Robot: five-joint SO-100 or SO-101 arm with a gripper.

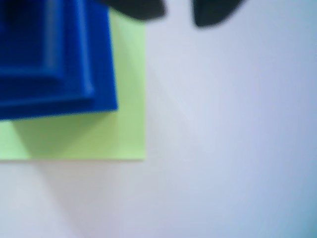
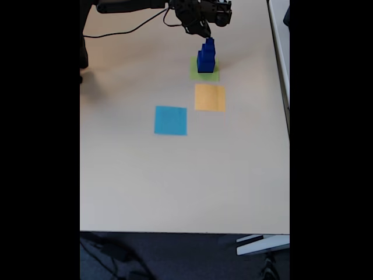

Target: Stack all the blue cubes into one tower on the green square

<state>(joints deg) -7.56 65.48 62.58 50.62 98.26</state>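
The tower (image 2: pixel 206 56) looks hard, light and tippy; hold cubes by flat sides. Pincer (image 2: pixel 205 35) grip: holding nothing; open or shut, cannot tell.

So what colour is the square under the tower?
Pale yellow-green square, clearest in the wrist view.

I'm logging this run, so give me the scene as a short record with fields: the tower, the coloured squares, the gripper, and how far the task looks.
tower: stepped dark blue tower of cubes, standing on the green square
tower shape: largest cube lowest, tapering upward
orange square: bare, just below the green one in the fixed view
light blue square: bare, lower left of the orange one
gripper: just above the tower top; empty; open or shut cannot be told
loose cubes: none seen on the table
task state: looks stacked
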